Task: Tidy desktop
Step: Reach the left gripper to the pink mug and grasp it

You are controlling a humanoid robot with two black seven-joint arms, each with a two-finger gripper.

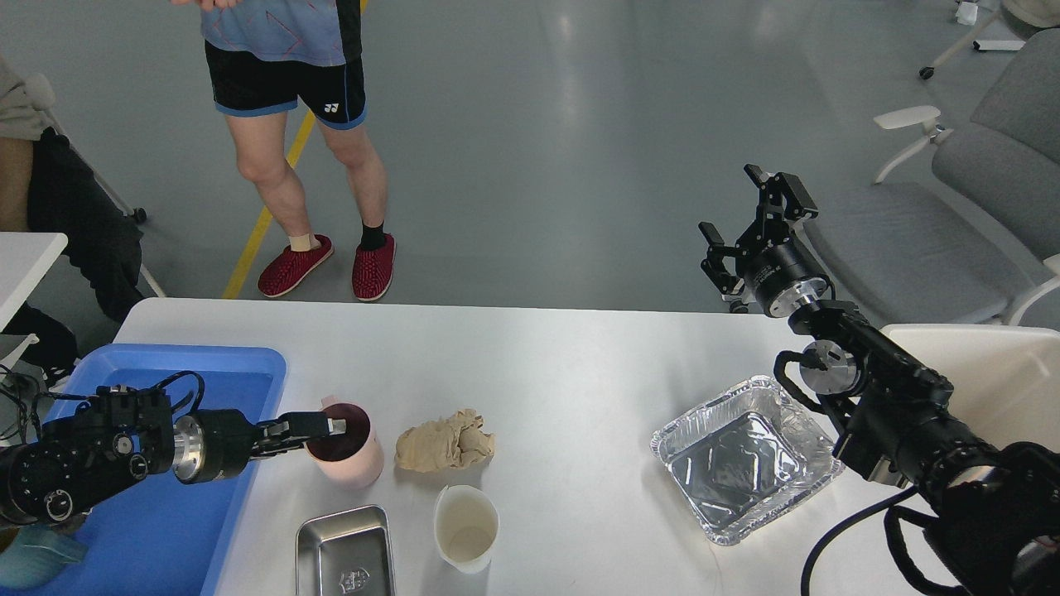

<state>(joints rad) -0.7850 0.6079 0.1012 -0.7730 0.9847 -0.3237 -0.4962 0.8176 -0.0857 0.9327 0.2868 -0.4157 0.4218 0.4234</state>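
Note:
The white desktop fills the middle of the head view. A pink cup with dark inside stands on it beside the blue plastic tray. My left gripper reaches in from the left, and its fingers pinch the cup's near-left rim, one fingertip inside. A crumpled brown paper, a white cup, a small steel tray and an empty foil tray lie on the desktop. My right gripper is open and empty, raised above the far right edge.
A person in red shoes stands beyond the far edge. Grey chairs stand at the back right. A smaller white table stands on the left. A teal object lies in the blue tray's near corner.

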